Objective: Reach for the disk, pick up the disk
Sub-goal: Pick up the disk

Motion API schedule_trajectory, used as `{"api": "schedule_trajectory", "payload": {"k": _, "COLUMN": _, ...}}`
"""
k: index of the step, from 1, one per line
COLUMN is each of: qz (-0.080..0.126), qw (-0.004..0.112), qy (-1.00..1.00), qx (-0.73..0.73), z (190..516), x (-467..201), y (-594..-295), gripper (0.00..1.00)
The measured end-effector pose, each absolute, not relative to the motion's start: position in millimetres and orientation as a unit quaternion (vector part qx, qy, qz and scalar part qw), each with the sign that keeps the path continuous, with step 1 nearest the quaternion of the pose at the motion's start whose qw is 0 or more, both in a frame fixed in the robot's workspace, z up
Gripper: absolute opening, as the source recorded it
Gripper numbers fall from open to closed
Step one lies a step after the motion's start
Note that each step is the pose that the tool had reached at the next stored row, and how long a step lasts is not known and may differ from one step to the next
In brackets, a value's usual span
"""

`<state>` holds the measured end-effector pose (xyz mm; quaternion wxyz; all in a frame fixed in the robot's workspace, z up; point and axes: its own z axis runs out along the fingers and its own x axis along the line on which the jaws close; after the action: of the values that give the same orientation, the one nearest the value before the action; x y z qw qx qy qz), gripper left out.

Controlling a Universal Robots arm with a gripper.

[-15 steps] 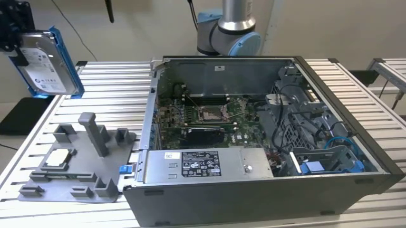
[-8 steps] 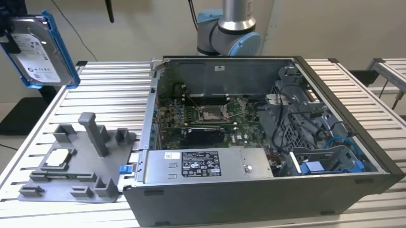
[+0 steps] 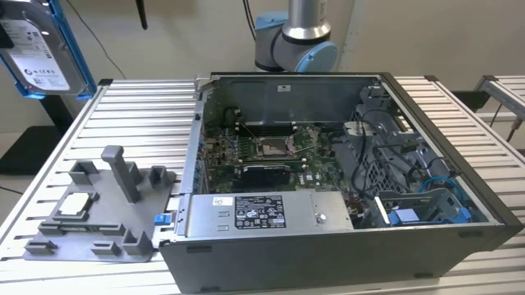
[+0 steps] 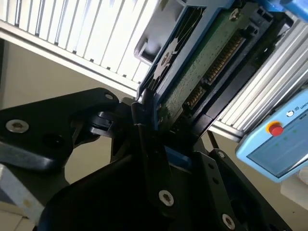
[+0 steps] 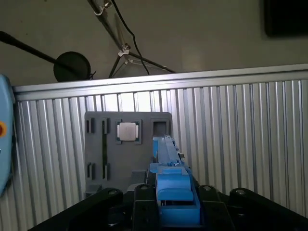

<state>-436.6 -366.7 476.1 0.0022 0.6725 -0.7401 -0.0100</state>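
Black fingers point(image 4: 148, 144) are clenched on the silver-grey rectangular disk point(image 3: 41, 52) in its bright blue plastic carrier, you will note. It hangs aloft, apparently clear of the ribbed aluminium bench point(image 3: 123, 117). Reach done; pickup appears complete.

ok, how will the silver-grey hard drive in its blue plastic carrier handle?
Likely stiff: the silver-grey hard drive in its blue carrier shows no sag in the exterior view. Probably heavy for its size, metal-cased. The gripper clamps one edge, so it might pivot.
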Motion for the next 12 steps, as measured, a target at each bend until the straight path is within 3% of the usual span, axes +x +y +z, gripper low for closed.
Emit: {"api": "schedule_trajectory", "payload": {"k": 12, "qz": -0.010, "qw": 0.002, "qy": -0.740, "qx": 0.673, "z": 500, "x": -437, "y": -367, "gripper": 0.00}}
